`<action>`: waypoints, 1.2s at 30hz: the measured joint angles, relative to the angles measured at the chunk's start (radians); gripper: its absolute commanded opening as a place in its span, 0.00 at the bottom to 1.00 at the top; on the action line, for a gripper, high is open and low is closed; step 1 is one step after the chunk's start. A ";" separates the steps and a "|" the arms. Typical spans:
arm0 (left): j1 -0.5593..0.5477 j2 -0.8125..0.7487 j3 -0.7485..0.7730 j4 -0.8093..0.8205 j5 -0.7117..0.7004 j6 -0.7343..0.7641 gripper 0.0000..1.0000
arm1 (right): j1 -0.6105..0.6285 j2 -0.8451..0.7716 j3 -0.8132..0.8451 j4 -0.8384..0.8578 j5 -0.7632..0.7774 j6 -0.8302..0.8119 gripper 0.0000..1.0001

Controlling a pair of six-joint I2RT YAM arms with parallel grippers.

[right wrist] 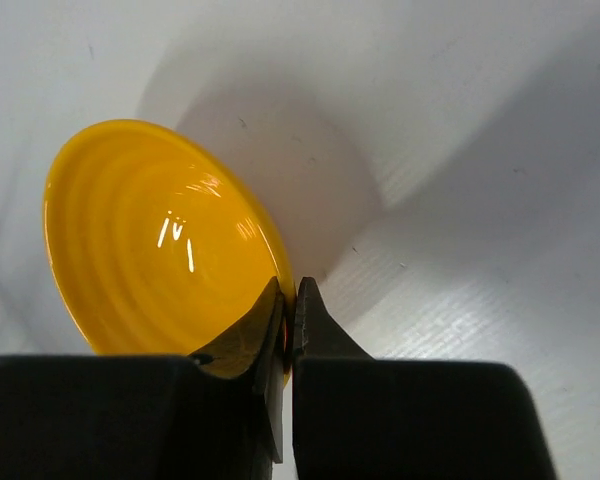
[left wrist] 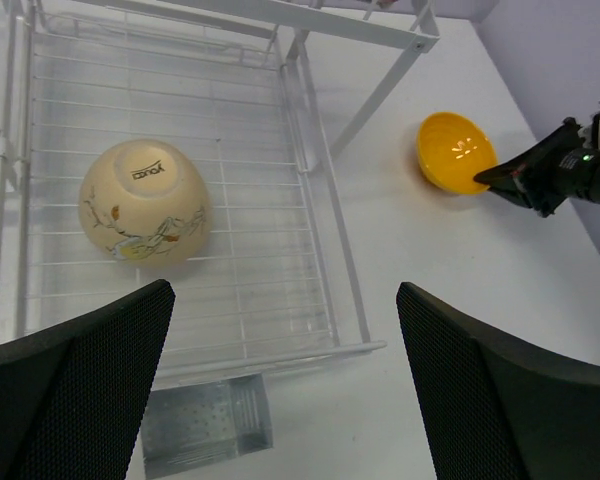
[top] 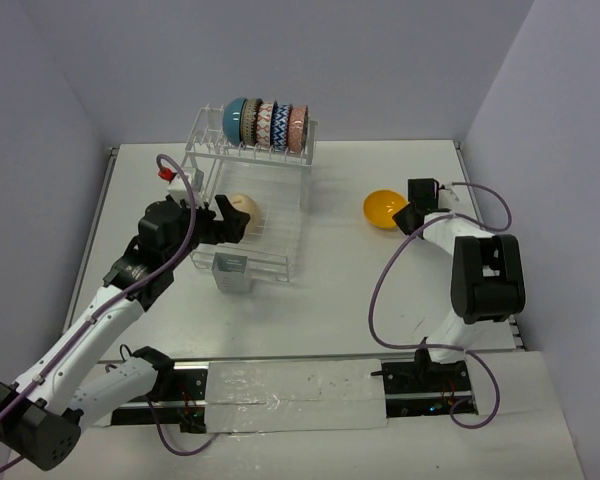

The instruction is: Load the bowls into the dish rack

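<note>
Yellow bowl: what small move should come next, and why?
Probably lift it clear of the table: the right pincer is shut on the rim of the yellow bowl, which lies tilted, and the dish rack stands apart to the left.

The white wire dish rack (left wrist: 380,30) carries five bowls (top: 268,125) on its top tier, standing on edge in one tight row – teal, dark brown, three patterned. A tan bowl (left wrist: 145,200) lies upside down on the lower tier. The orange-yellow bowl (right wrist: 160,240) is on the table right of the rack, tilted – its rim pinched by the right gripper (right wrist: 288,292).
</note>
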 measured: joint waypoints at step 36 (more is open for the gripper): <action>-0.491 0.541 0.405 0.087 -0.269 -0.200 0.49 | 0.337 -0.937 -0.352 0.083 -0.139 -0.158 0.00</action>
